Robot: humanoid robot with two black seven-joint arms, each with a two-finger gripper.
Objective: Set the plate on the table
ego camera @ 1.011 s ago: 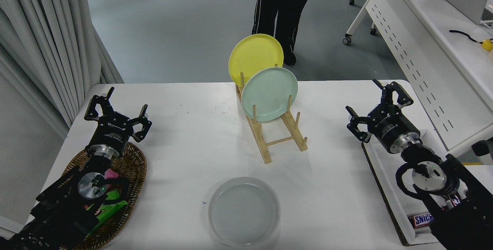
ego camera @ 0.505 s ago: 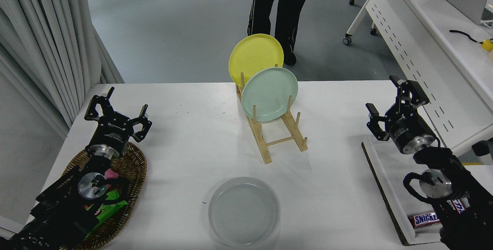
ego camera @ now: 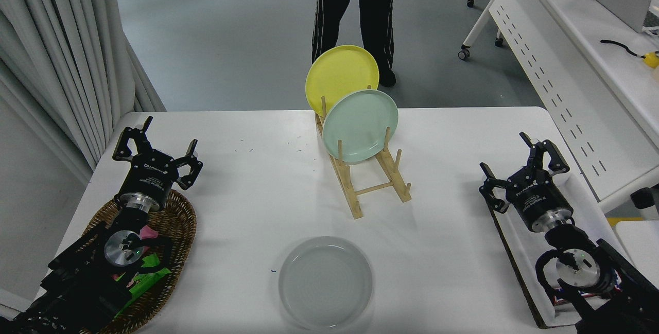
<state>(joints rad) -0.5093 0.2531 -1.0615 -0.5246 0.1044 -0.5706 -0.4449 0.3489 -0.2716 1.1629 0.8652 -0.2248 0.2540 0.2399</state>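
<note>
Grey plate (ego camera: pixel 325 282) unmoved on table (ego camera: pixel 247 205); right tool (ego camera: pixel 522 169) now lower, nearer.

A single head camera sits high on the robot's side of the bench (ego camera: pixel 247 179), looking forward and steeply down across it from fairly near. The near edge runs off the bottom of the frame, while the far edge lies just above mid-height, with grey floor filling the upper part beyond it.
</note>
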